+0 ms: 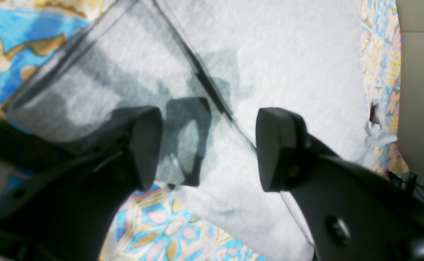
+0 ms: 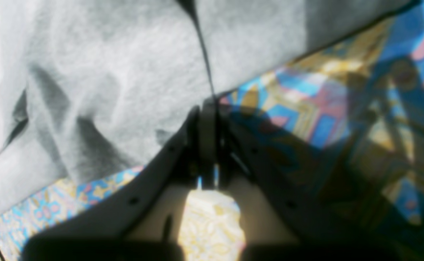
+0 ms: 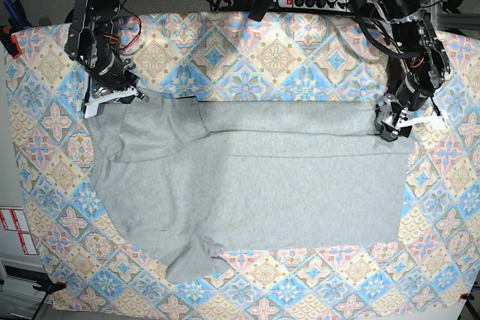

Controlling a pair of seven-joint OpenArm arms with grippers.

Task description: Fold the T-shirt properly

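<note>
- Left wrist view: the left gripper [image 1: 208, 148] hangs over the T-shirt [image 1: 288, 72] with its two dark fingers [image 1: 144, 145] spread wide and nothing between them.
- A dark seam line runs across the grey cloth under the gap. The far left part of the cloth looks shadowed and blurry, so I cannot tell how it is layered there.
- The bright tablecloth [image 1: 161, 232] peeks out at the near edge and the left side. Both fingers are cut off by the bottom of this view.
- Right wrist view: the right gripper [image 2: 207, 108] is clenched tight, and its tips meet right at the edge of the grey T-shirt [image 2: 106, 72]. It looks like it is pinching that edge, but the view is blurry.
- The cloth bunches into soft wrinkles on the left here. Big dark shadows cover the tablecloth [image 2: 324, 108] on the right.
- Base view: only here do I see the whole T-shirt [image 3: 255, 192], lying spread across the middle of the tablecloth [image 3: 247, 58], plain grey side up.
- The far long edge is folded over toward the near side. One sleeve pokes out at the near left.
- The right gripper [image 3: 133, 94] sits at the far left corner of the shirt. The left gripper [image 3: 388, 130] is at the far right corner.
- From this far away, I cannot make out either pincer's fingers.
</note>
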